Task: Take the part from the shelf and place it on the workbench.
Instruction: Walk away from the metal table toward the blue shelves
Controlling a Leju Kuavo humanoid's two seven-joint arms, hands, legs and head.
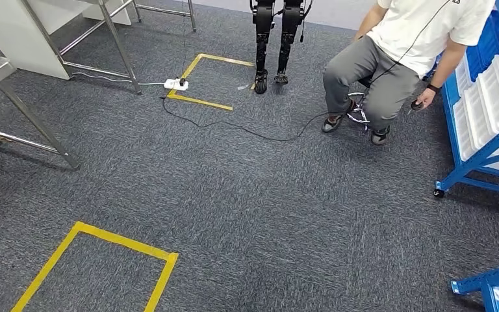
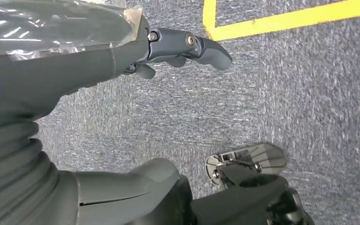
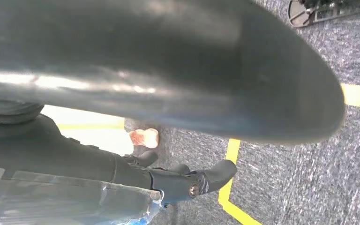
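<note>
Both hands hang low over the carpet: the left hand (image 2: 178, 51) shows a thick grey thumb and darker fingers loosely curled with nothing between them, and the right hand (image 3: 187, 180) looks much the same, though whether either is slack or clenched cannot be told from these angles. Clear crinkled plastic film wraps each wrist. No part can be made out in either hand, and where it lies cannot be told. Ahead spreads a wide stretch of dark grey ribbed carpet (image 1: 266, 214), bounded at the near left by a yellow tape rectangle (image 1: 97, 260) and farther off by a second yellow tape outline (image 1: 201, 81). Blue metal shelving (image 1: 481, 149) on castors, holding pale translucent bins (image 1: 494, 104), stands along the right edge. Steel-legged tables (image 1: 32, 123) with slanted tubular braces line the left side. A seated person (image 1: 396, 65) in grey trousers and a white shirt sits on a stool just beside the shelving. A thin black cable (image 1: 247, 130) snakes over the floor from a white power strip (image 1: 176, 84), and another robot's dark legs (image 1: 273, 45) stand at the far tape outline
</note>
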